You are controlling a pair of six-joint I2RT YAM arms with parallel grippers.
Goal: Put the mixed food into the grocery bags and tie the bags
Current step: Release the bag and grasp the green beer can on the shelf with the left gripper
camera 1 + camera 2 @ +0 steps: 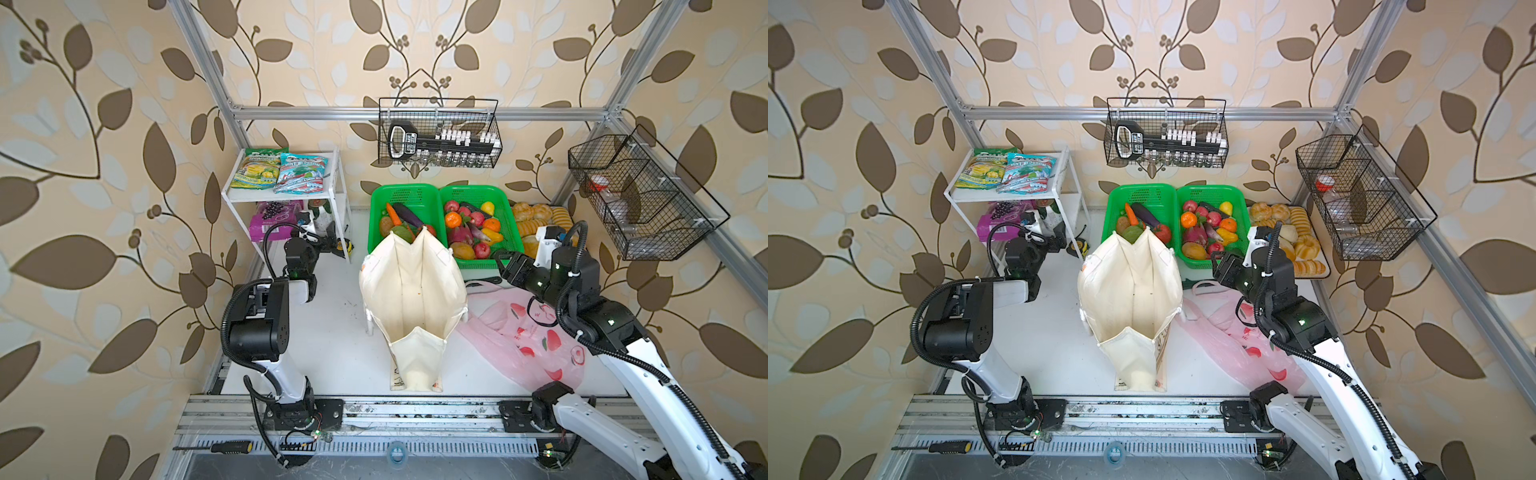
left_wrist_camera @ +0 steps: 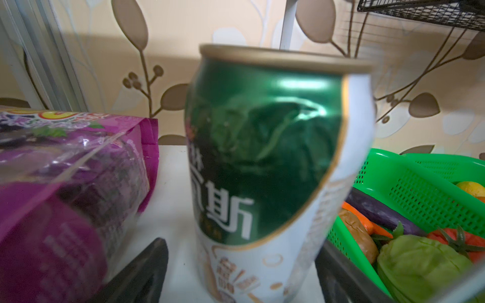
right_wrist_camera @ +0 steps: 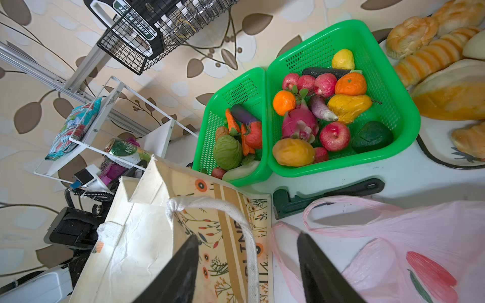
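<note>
Small can (image 2: 262, 170), dented, upright on lower shelf (image 2: 173, 162) just right of purple grape-print packet (image 2: 65, 183), between wide-spread jaws of left end effector (image 2: 241, 244). Right end effector (image 3: 246, 236) likewise parted, empty, above gap between upright cream tote (image 1: 415, 286) and pink bag (image 1: 532, 345) flat on bench (image 1: 332, 324).
</note>
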